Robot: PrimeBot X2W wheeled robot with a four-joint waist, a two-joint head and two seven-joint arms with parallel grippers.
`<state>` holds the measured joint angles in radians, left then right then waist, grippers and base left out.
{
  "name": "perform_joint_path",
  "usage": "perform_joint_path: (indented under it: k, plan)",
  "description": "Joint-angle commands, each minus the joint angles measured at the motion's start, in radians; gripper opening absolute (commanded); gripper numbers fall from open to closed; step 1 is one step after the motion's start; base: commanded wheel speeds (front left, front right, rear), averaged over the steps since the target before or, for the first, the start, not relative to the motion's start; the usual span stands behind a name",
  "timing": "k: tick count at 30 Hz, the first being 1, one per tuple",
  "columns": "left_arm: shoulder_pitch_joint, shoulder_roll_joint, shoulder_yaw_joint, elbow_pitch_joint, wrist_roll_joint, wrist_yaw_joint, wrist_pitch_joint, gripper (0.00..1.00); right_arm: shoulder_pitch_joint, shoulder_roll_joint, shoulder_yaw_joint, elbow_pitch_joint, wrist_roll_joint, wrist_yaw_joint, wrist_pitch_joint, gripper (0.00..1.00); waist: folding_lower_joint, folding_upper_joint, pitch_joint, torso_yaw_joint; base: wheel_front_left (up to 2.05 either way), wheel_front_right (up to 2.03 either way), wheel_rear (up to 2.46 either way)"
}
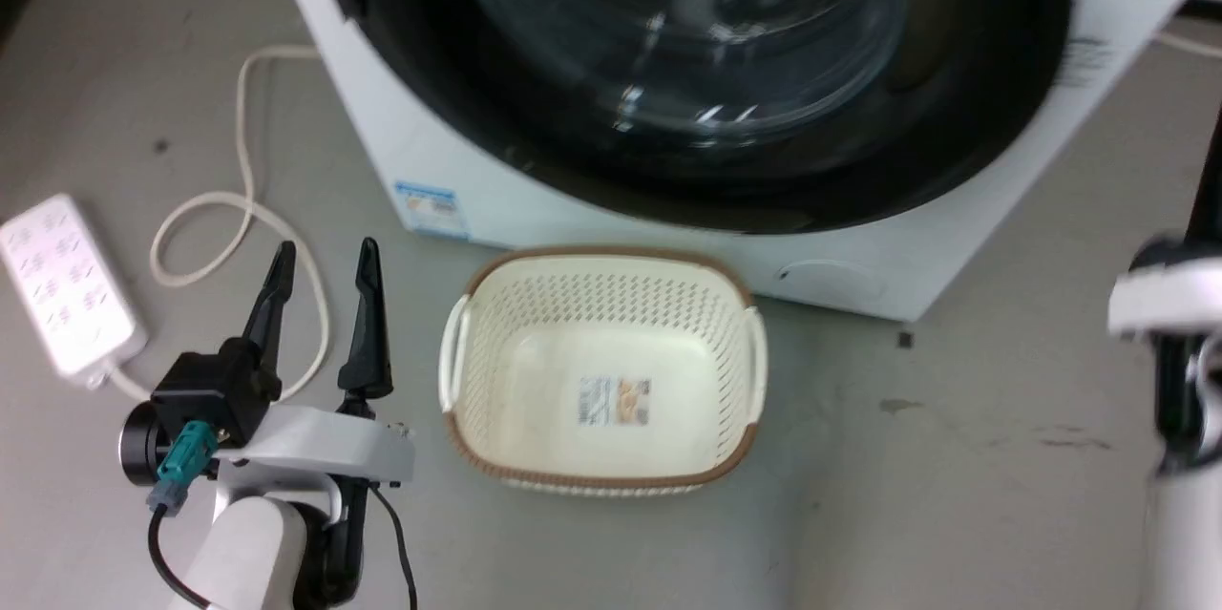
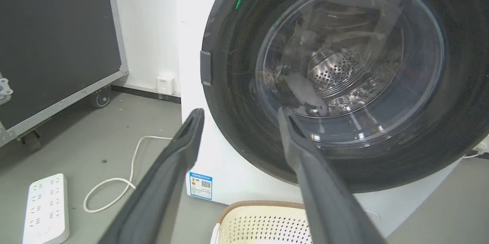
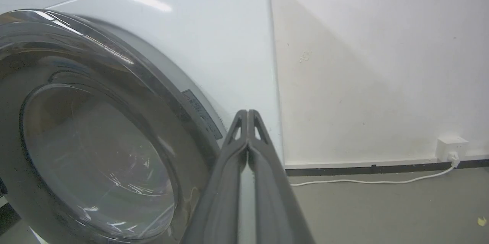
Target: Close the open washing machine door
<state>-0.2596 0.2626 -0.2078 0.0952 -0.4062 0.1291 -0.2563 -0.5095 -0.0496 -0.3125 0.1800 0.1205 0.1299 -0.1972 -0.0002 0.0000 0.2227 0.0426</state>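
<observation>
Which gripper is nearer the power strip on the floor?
Left. The left gripper hangs open just right of the power strip. The right gripper is shut, up beside the right rim of the washing machine door.

Washing machine (image 1: 496,180) at the back, door (image 1: 687,37) on its front, basket (image 1: 601,257) on the floor just before the machine, left gripper (image 1: 326,245) left of the basket, power strip (image 1: 62,281) further left, cord (image 1: 243,209) looping between strip and gripper.
</observation>
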Motion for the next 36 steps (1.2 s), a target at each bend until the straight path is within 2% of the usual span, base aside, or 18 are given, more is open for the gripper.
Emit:
perform_joint_path:
  k: [1, 7, 13, 22, 23, 24, 36]
  plan:
    - [0.016, 0.006, 0.003, 0.004, 0.006, -0.003, -0.005, 1.0, 0.067, -0.001, 0.017, -0.029, 0.016, 0.001, -0.005, 0.0, 0.0002, 0.0, -0.061, -0.056, 0.0, 0.0, 0.0]
    - [0.048, 0.014, -0.004, 0.017, 0.008, 0.0, -0.001, 1.0, 0.263, -0.001, 0.113, -0.095, 0.056, 0.001, 0.022, 0.0, 0.0002, 0.0, -0.134, -0.107, 0.0, 0.0, 0.0]
    - [0.071, 0.019, -0.03, 0.032, 0.016, -0.006, 0.009, 1.0, 0.417, -0.001, 0.173, -0.116, 0.084, 0.001, 0.06, 0.0, 0.0002, 0.0, -0.18, -0.116, 0.0, 0.0, 0.0]
    - [0.093, 0.03, -0.066, 0.042, 0.022, -0.01, 0.061, 1.0, 0.525, -0.001, 0.201, -0.143, 0.059, 0.001, 0.104, 0.0, 0.0002, 0.0, -0.212, -0.109, 0.0, 0.0, 0.0]
    - [0.096, 0.03, -0.067, 0.044, 0.018, -0.011, 0.067, 1.0, 0.528, -0.001, 0.201, -0.144, 0.056, 0.001, 0.109, 0.29, 0.0002, 0.0, -0.214, -0.109, 0.0, 0.0, 0.0]
    - [0.099, 0.03, -0.067, 0.046, 0.014, -0.012, 0.071, 1.0, 0.532, -0.001, 0.199, -0.145, 0.051, 0.001, 0.114, 1.0, 0.0002, 0.0, -0.215, -0.109, 0.0, 0.0, 0.0]
    - [0.094, 0.033, -0.072, 0.051, -0.002, -0.004, 0.096, 1.0, 0.539, -0.001, 0.206, -0.142, 0.052, 0.001, 0.128, 1.0, 0.0002, 0.0, -0.224, -0.108, 0.0, 0.0, 0.0]
